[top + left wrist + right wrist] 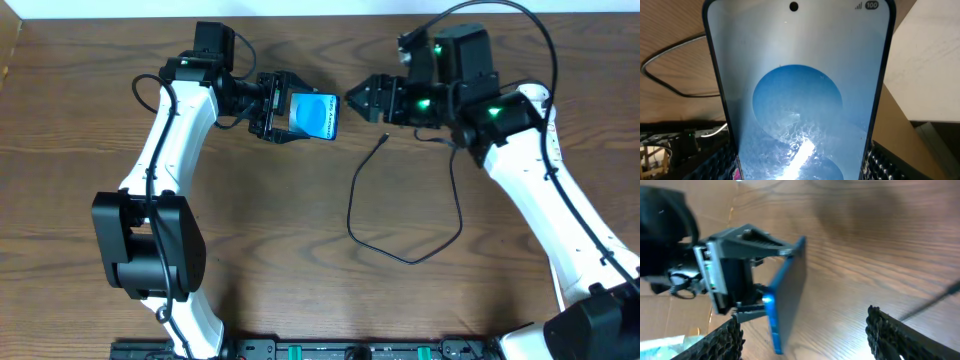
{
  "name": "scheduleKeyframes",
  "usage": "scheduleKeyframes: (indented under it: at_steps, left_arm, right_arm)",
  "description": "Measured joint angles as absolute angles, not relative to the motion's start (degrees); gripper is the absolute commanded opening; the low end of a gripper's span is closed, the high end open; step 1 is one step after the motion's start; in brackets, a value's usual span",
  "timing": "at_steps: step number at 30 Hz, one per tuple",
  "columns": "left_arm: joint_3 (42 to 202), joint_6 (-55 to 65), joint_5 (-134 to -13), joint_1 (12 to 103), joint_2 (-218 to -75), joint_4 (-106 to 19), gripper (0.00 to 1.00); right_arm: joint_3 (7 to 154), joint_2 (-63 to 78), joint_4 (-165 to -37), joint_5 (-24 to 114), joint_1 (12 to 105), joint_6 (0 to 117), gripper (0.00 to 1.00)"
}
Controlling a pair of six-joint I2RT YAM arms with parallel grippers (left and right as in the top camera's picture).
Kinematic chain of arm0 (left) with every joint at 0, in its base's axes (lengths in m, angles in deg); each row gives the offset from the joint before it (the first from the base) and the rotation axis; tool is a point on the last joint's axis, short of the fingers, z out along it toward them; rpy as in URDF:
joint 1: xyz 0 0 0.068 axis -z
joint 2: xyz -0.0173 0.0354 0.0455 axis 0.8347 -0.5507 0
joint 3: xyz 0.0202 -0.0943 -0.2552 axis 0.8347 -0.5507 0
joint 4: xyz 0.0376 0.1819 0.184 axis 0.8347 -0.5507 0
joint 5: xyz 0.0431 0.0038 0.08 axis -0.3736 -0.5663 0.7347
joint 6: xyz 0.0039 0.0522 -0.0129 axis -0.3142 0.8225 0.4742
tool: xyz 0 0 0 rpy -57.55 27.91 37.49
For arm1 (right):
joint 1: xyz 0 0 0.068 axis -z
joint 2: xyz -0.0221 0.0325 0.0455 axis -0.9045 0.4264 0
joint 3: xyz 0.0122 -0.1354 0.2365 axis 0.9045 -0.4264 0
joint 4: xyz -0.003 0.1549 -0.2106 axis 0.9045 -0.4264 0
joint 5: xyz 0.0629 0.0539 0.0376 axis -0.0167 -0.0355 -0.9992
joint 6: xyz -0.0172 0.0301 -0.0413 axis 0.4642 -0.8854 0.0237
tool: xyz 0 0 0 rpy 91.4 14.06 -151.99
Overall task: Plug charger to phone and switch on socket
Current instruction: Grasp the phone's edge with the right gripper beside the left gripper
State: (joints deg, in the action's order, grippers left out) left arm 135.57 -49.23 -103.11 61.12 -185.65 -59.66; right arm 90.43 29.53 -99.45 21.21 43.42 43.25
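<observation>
My left gripper (283, 108) is shut on the phone (315, 116) and holds it above the table at the back centre. In the left wrist view the light blue screen (797, 90) fills the frame between the fingers (890, 162). My right gripper (362, 98) stands open just right of the phone's free end, with nothing between its jaws. In the right wrist view the phone (787, 295) shows edge-on between the right fingers (722, 340). The charger (400, 255) lies in a loop on the table, its connector end (385, 138) below the right gripper. The socket is out of view.
The wooden table (280, 250) stretches forward from both grippers. A black rail (350, 350) runs along the front edge. Both white arms come in from the front corners. Cardboard (892, 120) and a pale surface (935, 65) show behind the phone.
</observation>
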Motion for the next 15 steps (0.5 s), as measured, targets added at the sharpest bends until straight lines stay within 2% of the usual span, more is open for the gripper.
scheduleKeyframes:
  at_steps: [6,10,15]
  left_arm:
    - [135.57,-49.28,-103.85,61.12,-185.65,-59.64,0.72]
    - [135.57,-49.3,-103.85,61.12,-185.65,-59.66,0.72]
    - [135.57,-49.3,-103.5,61.14,-185.65,-59.66,0.72]
  right_arm:
    - [90.43,30.9,-97.66,22.96,39.42,42.55,0.71]
    - [90.43,34.2,-95.21,23.72,37.52,41.98,0.61]
    - [90.43,37.61,-92.33,25.25,35.5,41.61,0.54]
